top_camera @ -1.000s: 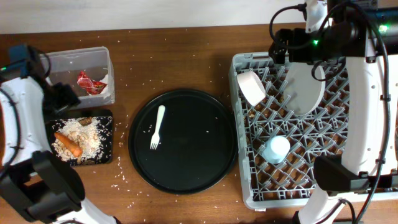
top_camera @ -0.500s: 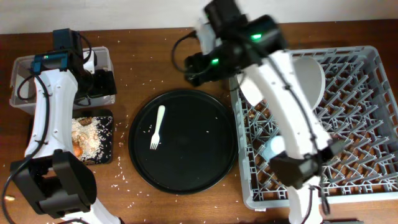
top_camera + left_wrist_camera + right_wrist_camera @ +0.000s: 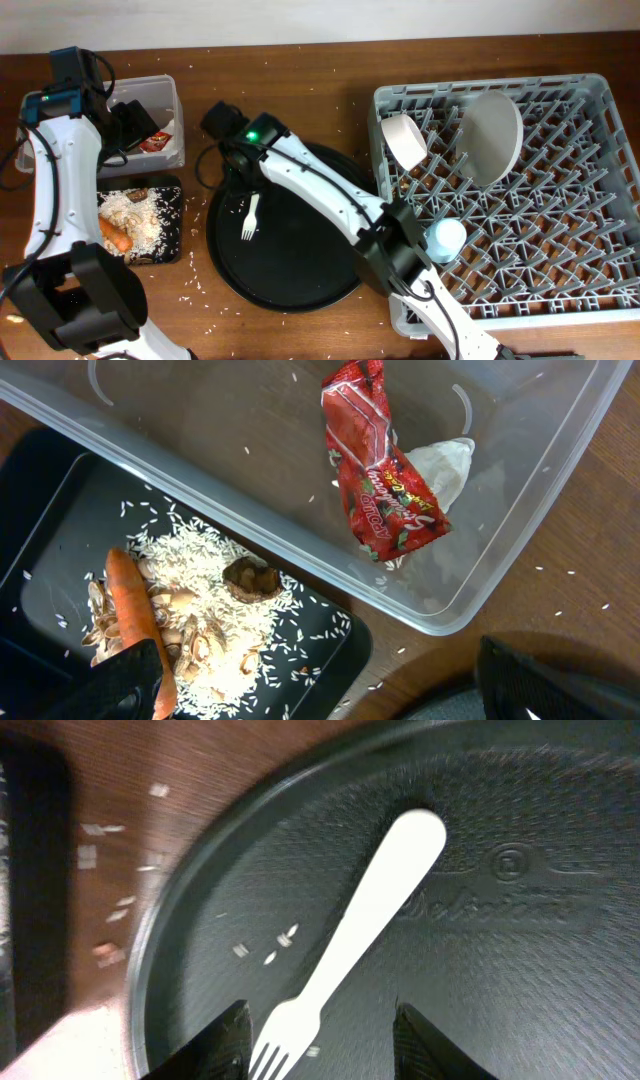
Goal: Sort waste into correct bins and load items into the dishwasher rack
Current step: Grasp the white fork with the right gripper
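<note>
A white fork (image 3: 249, 218) lies on the round black tray (image 3: 300, 270). My right gripper (image 3: 243, 180) hangs over it, open. In the right wrist view the tine end of the fork (image 3: 370, 930) sits between the two fingers of my right gripper (image 3: 325, 1050), untouched. My left gripper (image 3: 130, 130) is open and empty above the clear tub (image 3: 150, 92), which holds the red wrapper (image 3: 385, 480) and tissue (image 3: 440, 460). The shallow black tray (image 3: 168, 205) holds the carrot (image 3: 135, 620), grains (image 3: 225, 560) and a brown chunk (image 3: 250, 578). The rack (image 3: 560, 250) holds the bowl (image 3: 403, 140), plate (image 3: 493, 135) and cup (image 3: 443, 238).
Grain crumbs (image 3: 195, 285) are scattered over the wooden table around the trays. The right arm (image 3: 330, 195) stretches across the round tray from the rack's near left corner. The rack fills the right side of the table.
The right arm swung from the rack's far side over to the round tray above the fork, its jaws narrowing. The left gripper moved over the tub and opened wider.
</note>
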You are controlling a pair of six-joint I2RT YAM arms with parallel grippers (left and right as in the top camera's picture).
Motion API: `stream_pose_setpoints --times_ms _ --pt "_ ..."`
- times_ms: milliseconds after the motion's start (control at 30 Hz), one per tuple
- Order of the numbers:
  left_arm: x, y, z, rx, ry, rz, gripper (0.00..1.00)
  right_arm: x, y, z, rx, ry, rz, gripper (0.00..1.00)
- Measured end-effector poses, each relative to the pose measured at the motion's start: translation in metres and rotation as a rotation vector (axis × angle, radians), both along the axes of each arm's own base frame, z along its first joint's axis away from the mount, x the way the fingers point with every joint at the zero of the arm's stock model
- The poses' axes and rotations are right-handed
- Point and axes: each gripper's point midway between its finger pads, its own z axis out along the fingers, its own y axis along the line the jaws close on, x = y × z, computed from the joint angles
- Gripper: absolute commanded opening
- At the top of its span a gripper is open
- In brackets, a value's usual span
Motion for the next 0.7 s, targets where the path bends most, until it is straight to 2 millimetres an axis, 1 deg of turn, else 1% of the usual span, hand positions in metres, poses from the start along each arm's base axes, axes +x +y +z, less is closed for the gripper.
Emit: stream_pose_setpoints --times_ms 67,133,200,233,267,300,333,400,433,467,500,533,700 --pt "0.0 0.0 0.0 0.001 0.0 0.001 0.99 0.002 -0.001 -0.034 -0.027 0.01 -0.006 0.46" --pt "0.0 0.0 0.0 0.002 0.001 0.002 0.99 -0.002 -0.006 -0.059 -0.049 0.028 -0.006 0.47" --pt "0.0 0.0 0.0 0.002 0.002 0.002 0.99 0.001 -0.003 -0.058 -0.026 0.004 -0.004 0.47" --pt "0.0 0.0 0.0 0.002 0.002 0.002 0.99 0.0 -0.003 -0.059 -0.023 0.002 -0.005 0.44" --pt "0.0 0.0 0.0 0.002 0.001 0.002 0.99 0.0 -0.003 -0.058 -0.022 -0.001 -0.003 0.34" --pt "0.0 0.0 0.0 0.002 0.002 0.002 0.99 0.0 -0.004 -0.058 -0.025 -0.002 -0.005 0.29" --pt "0.0 0.0 0.0 0.002 0.002 0.002 0.99 -0.001 -0.007 -0.059 -0.038 0.005 -0.003 0.19" --pt "0.0 0.0 0.0 0.002 0.001 0.002 0.99 -0.004 -0.011 -0.06 -0.052 0.021 -0.012 0.11" --pt "0.0 0.0 0.0 0.002 0.002 0.002 0.99 -0.01 -0.015 -0.061 -0.062 0.049 -0.003 0.07" --pt "0.0 0.0 0.0 0.002 0.001 0.002 0.99 -0.013 -0.015 -0.061 -0.061 0.064 -0.005 0.04" --pt "0.0 0.0 0.0 0.002 0.001 0.002 0.99 -0.016 -0.015 -0.06 -0.056 0.077 -0.01 0.04" --pt "0.0 0.0 0.0 0.002 0.001 0.002 0.99 -0.019 -0.013 -0.051 -0.038 0.091 -0.01 0.04" --pt "0.0 0.0 0.0 0.002 0.001 0.002 0.99 -0.02 -0.02 -0.052 -0.001 0.167 -0.024 0.04"
